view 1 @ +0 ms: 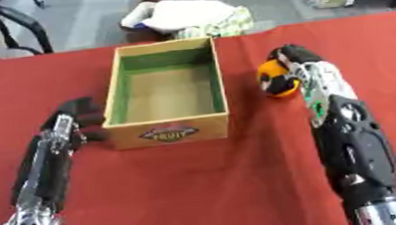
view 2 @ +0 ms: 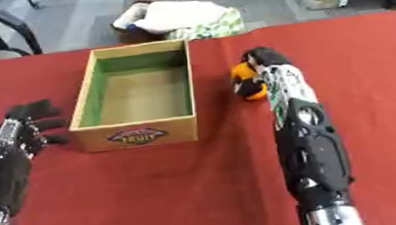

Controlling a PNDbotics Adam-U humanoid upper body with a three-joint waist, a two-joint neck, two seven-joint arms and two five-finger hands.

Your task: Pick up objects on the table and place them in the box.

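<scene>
Left eye view: right hand (view 1: pixel 292 60) curls around the orange object (view 1: pixel 276 78), right of centre, just beside the wooden box (view 1: pixel 167 120). Best lift it clear over the rim before letting go inside. Left hand (view 1: pixel 72 115) rests relaxed at the box's left. Red tablecloth (view 1: pixel 224 182) below; grey floor across the top.

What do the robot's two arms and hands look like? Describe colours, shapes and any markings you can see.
Both arms are bulky black shells ending in silver cylindrical joints near the camera. The left hand is black. The right hand is black too, behind a silver-white wrist section with small green spots. No loose cables show.
</scene>
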